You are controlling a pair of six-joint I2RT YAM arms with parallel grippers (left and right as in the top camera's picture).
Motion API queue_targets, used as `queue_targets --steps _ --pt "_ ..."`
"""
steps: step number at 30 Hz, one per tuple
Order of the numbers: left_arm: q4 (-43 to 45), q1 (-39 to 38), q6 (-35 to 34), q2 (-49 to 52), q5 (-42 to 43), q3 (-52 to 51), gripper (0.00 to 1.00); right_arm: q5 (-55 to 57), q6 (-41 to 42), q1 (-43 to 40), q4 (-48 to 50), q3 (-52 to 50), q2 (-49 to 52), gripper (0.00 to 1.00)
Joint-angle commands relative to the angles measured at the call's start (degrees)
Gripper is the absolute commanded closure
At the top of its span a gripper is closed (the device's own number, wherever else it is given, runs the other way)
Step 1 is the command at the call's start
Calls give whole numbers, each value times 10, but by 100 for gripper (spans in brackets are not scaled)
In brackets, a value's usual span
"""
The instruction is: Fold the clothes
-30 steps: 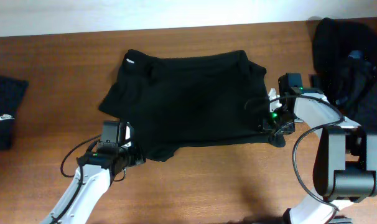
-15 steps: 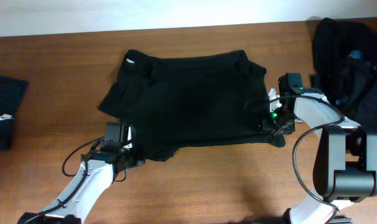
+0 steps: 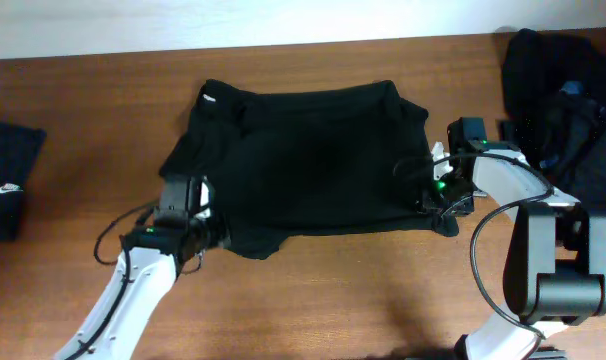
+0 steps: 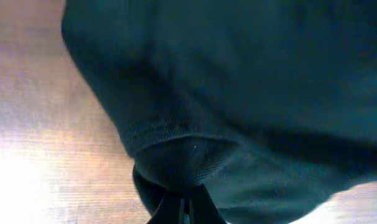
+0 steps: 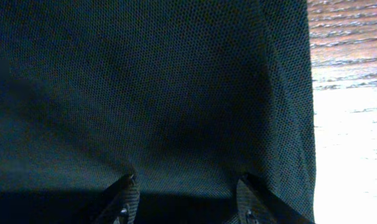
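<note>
Left claw (image 4: 183, 204) is pinched shut on a bunched lower-left edge of the black T-shirt (image 3: 313, 160), which is spread on the table (image 3: 363, 290). Right claw (image 5: 187, 200) is held with its jaws apart at the shirt's right edge.

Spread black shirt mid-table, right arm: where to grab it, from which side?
Grip the spread black shirt at its lower right hem corner, coming from the right over the table. That edge lies flat and exposed; the right gripper is open there, and the left gripper pinches the opposite lower corner.
</note>
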Motion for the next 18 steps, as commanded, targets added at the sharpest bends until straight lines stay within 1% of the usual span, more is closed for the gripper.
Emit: queue_targets --steps 1,3,6,9,14,16,17,18 --pt "-2 0 0 -10 7 33 99 -8 -2 -4 5 -5 5 44" --pt "9 1 0 -10 -1 35 99 -8 -2 -4 5 -5 5 44" --pt "24 1 0 -4 -34 35 98 -8 -2 -4 5 -5 5 44" --pt "46 1 0 11 -63 35 92 -8 -1 -4 5 -5 5 44" --pt "119 1 0 55 -71 35 86 -8 -2 -4 5 -5 5 44" --pt "157 1 0 77 -71 35 80 -8 -1 -4 5 -5 5 44" --pt "175 1 1 88 -67 35 76 -8 -1 -4 5 -5 5 44" --pt "188 1 1 96 -62 35 68 -8 -1 -4 5 -5 5 44"
